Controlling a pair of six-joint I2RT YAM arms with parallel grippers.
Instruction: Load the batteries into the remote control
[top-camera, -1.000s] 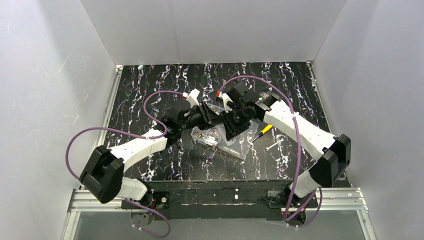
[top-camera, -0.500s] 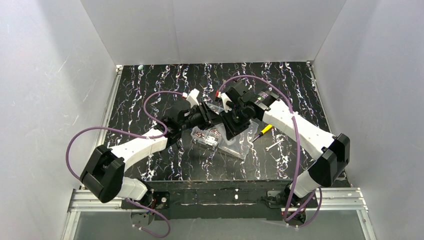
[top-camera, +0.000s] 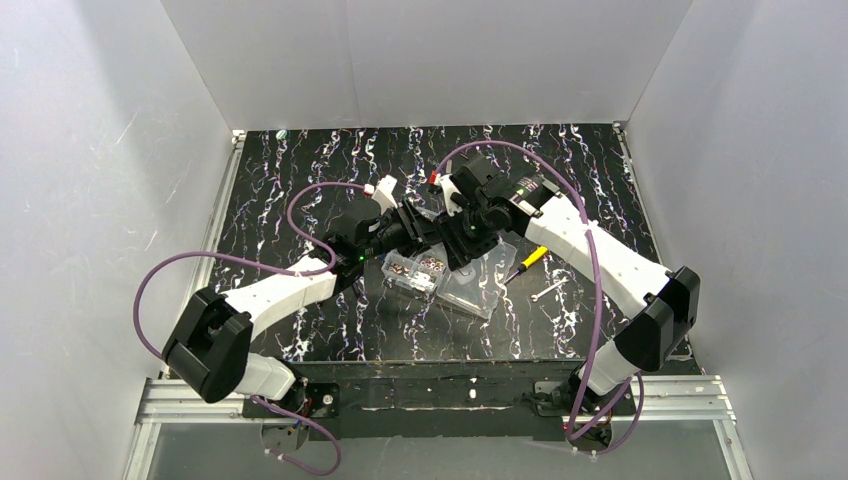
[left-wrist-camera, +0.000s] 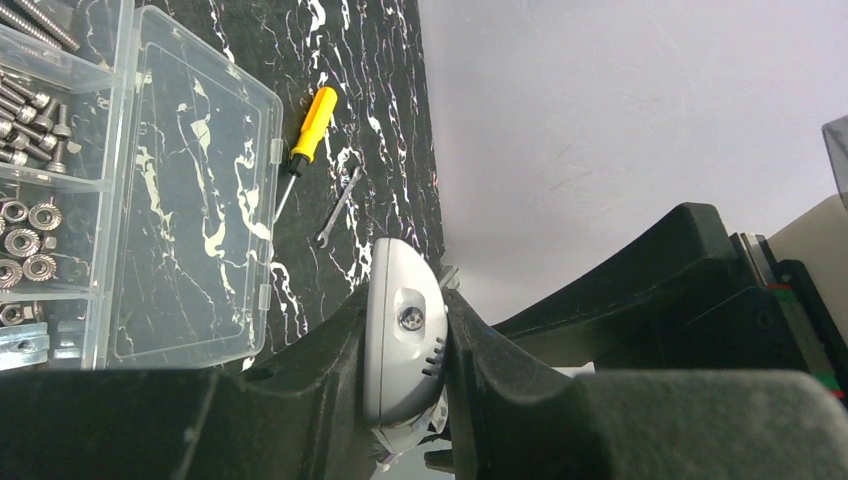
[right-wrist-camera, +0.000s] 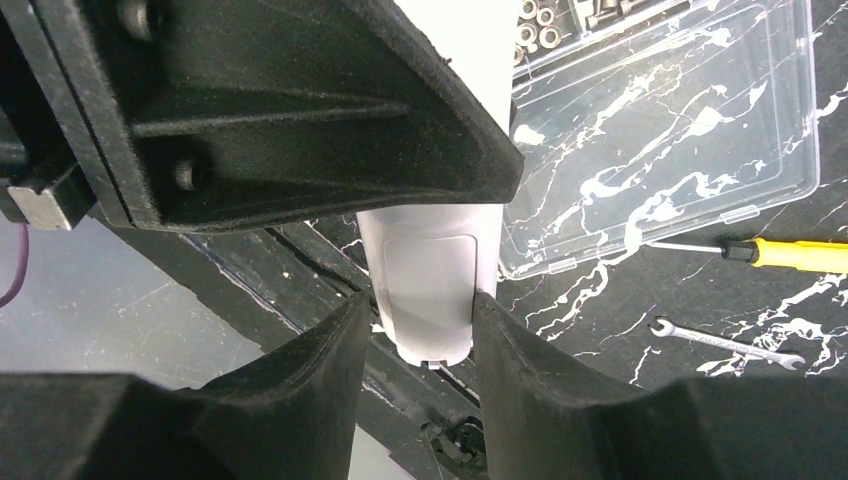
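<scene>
The remote control (left-wrist-camera: 403, 330) is a slim white handset held in the air between the two arms. My left gripper (left-wrist-camera: 405, 310) is shut on one rounded end, a finger pressed against each flat face. In the right wrist view, my right gripper (right-wrist-camera: 422, 300) closes on the other end of the remote control (right-wrist-camera: 430, 280), with both fingers lying against its narrow sides. From above, the left gripper (top-camera: 405, 222) and right gripper (top-camera: 462, 222) meet nose to nose over the screw box. The batteries are out of view.
A clear compartmented screw box (top-camera: 412, 270) lies under the grippers, its open lid (top-camera: 480, 285) to the right. A yellow-handled screwdriver (top-camera: 528, 260) and a small wrench (top-camera: 547, 292) lie right of the lid on the black marbled table.
The right gripper has moved slightly up and away from the near edge, toward the back. The left gripper shifted a little with it, still holding the remote.
</scene>
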